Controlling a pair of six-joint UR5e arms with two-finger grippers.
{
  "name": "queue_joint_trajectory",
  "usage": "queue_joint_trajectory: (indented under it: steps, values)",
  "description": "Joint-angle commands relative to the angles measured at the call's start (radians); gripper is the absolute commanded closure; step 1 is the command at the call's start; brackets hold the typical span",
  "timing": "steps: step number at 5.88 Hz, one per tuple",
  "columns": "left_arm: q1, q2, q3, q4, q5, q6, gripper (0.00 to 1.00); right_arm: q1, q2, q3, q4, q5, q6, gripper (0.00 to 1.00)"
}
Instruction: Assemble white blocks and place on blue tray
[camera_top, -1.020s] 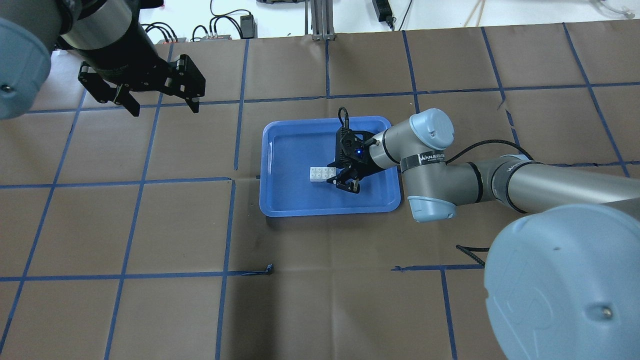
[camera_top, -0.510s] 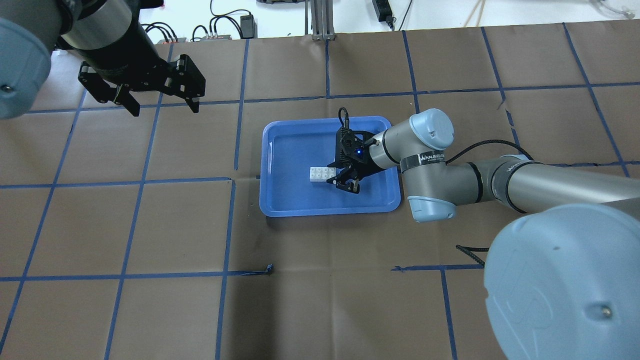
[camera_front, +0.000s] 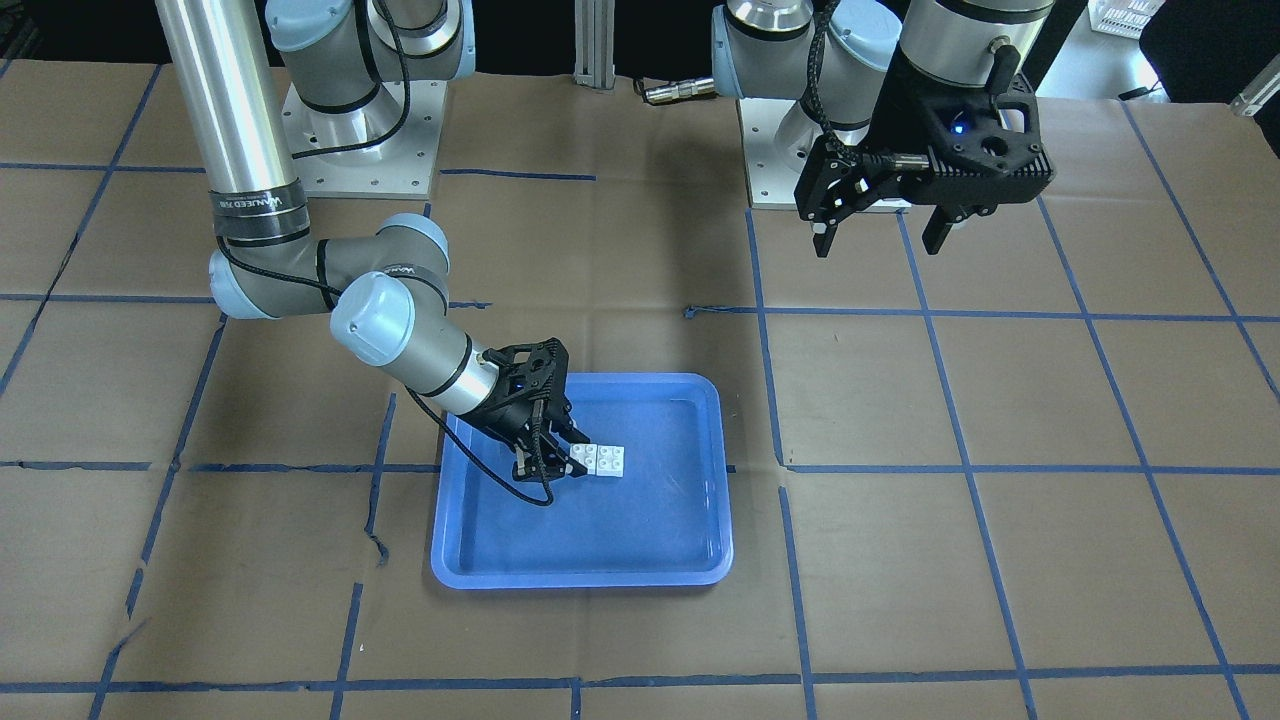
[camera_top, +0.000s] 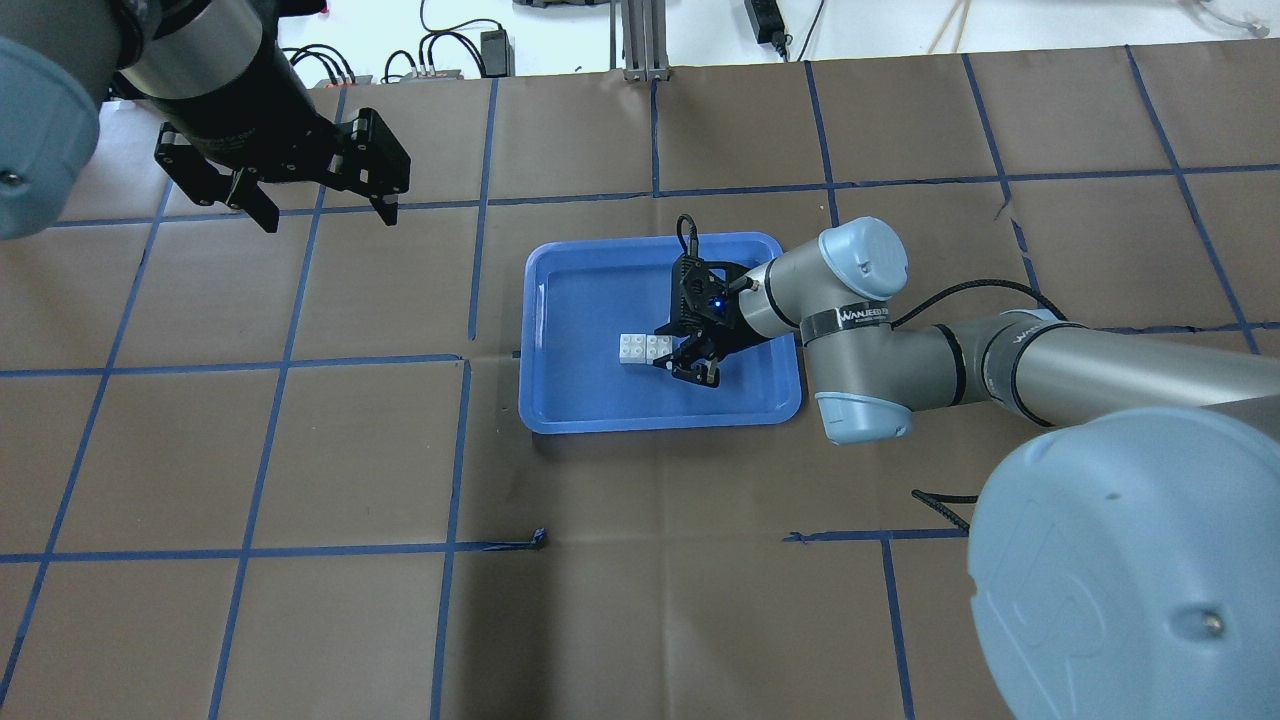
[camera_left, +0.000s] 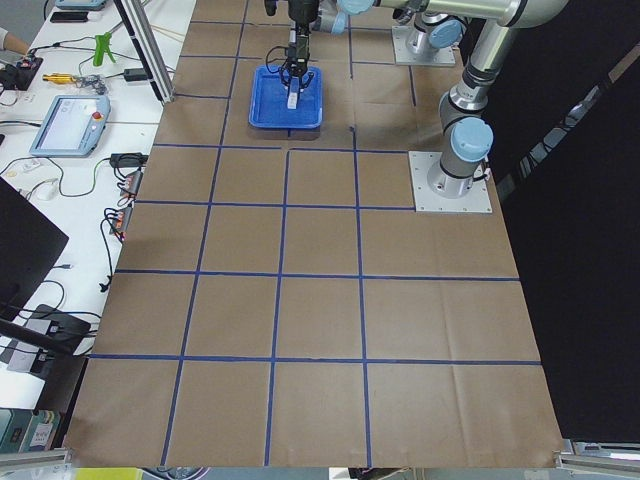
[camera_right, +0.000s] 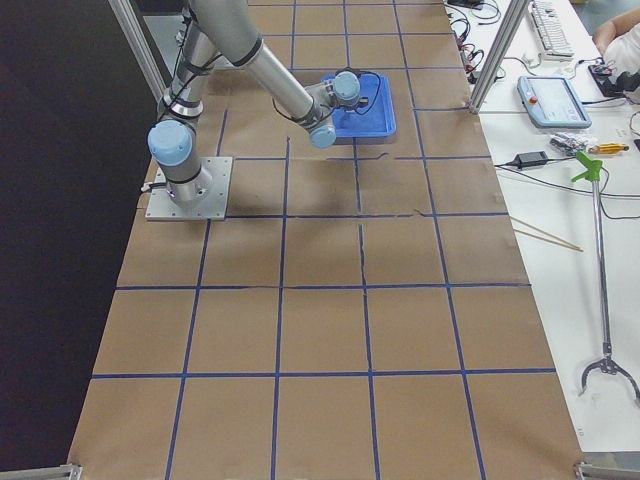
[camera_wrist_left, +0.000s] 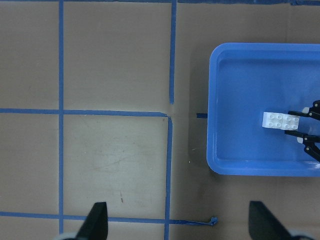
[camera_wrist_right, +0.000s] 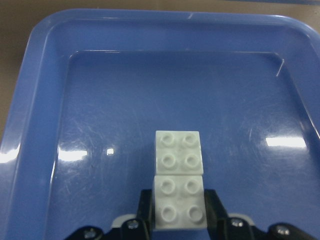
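White blocks (camera_wrist_right: 179, 180), studded squares end-to-end on glossy blue tray (camera_wrist_right: 125, 100), one inside opening right pincer (camera_wrist_right: 179, 207); left pincer (camera_top: 328, 217) agape, empty.

brown table (camera_top: 640, 620) | blue tape grid (camera_front: 1000, 469) | teach pendant (camera_right: 553, 100) | grabber tool (camera_right: 599, 270)

The overhead camera is looking forward and down on the table (camera_top: 300, 620) from behind the robot (camera_top: 1120, 560). The front camera is facing the robot, steeply down. Both side cameras are looking along the table from afar, the blue tray (camera_left: 265, 105) showing small near the top. The left wrist camera is looking straight down, catching the tray at right; the right wrist camera is sitting close over tray and white blocks (camera_wrist_right: 178, 162).
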Motion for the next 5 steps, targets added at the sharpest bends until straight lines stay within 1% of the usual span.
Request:
queue_joint_trajectory:
  steps: [1, 2, 3, 4, 5]
  values:
    - [0.0, 0.0, 0.0, 0.0, 0.0, 0.0, 0.0, 0.0, 0.0, 0.0, 0.0, 0.0, 0.0, 0.52]
    - [0.0, 0.0, 0.0, 0.0, 0.0, 0.002, 0.0, 0.0, 0.0, 0.0, 0.001, 0.0, 0.0, 0.52]
    - [0.0, 0.002, 0.0, 0.0, 0.0, 0.0, 0.0, 0.0, -0.003, -0.005, 0.001, 0.002, 0.018, 0.14]
    - [0.0, 0.001, 0.0, 0.0, 0.0, 0.0, 0.0, -0.005, -0.021, -0.027, 0.012, -0.014, 0.076, 0.0]
    - [0.0, 0.0, 0.0, 0.0, 0.0, 0.0, 0.0, -0.015, -0.053, -0.073, 0.104, -0.032, 0.08, 0.0]
